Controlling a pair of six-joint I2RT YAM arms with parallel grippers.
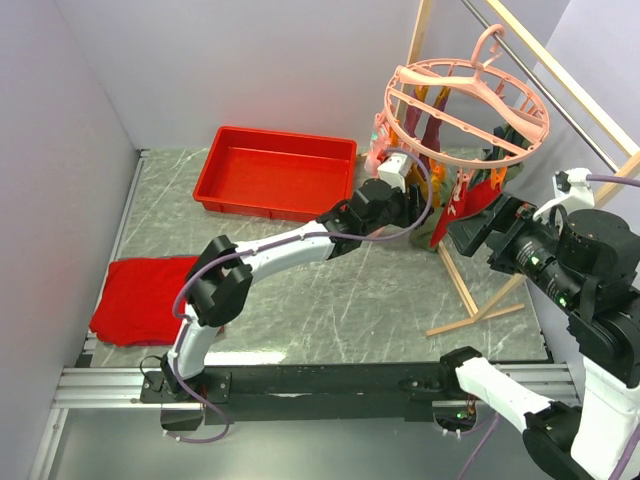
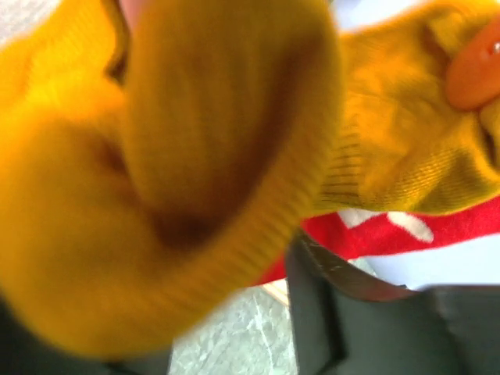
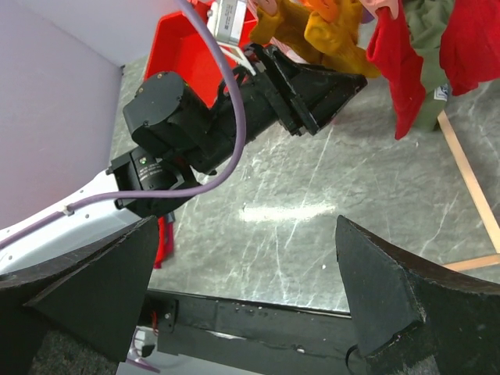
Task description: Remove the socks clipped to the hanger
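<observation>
The round pink hanger hangs by its hook from the rail at the back right, with socks clipped under it. My left gripper reaches in under the ring. In the left wrist view its jaws stand apart around the blurred cuff of a mustard sock, which hangs from an orange clip. A red sock hangs behind it. The right wrist view shows the mustard sock, a red sock and an olive sock. My right gripper is open and empty, back from the hanger.
A red tray stands at the back middle. A flat red cloth lies at the left edge. The wooden frame's leg slants across the floor below the hanger, and its rail runs above. The left arm crosses the middle.
</observation>
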